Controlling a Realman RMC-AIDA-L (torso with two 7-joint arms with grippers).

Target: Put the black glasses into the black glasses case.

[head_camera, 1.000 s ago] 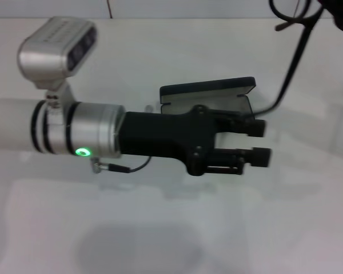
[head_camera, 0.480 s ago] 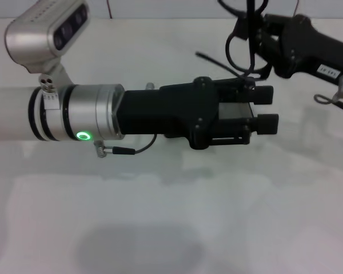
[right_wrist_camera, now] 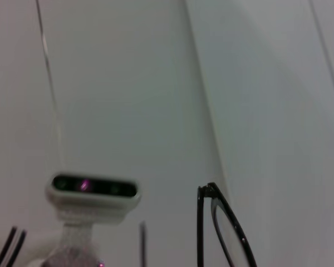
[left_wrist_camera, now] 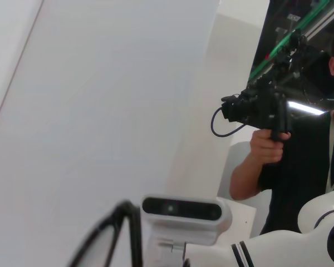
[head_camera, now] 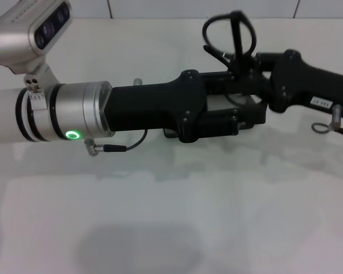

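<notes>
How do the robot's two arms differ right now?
The left arm shows a silver wrist ring with a green light and a camera; the right arm looks mostly black. The left arm reaches in from the left, the right arm from the right. The black glasses stick up by the right gripper, above the left gripper. Both grippers are black and meet mid-table.

The left tool [head_camera: 240, 117] reaches in from the left over the tabletop [head_camera: 171, 217], meeting the right tool [head_camera: 248, 77] coming from the right. The black glasses [head_camera: 231, 34] stick up from the right tool.
</notes>
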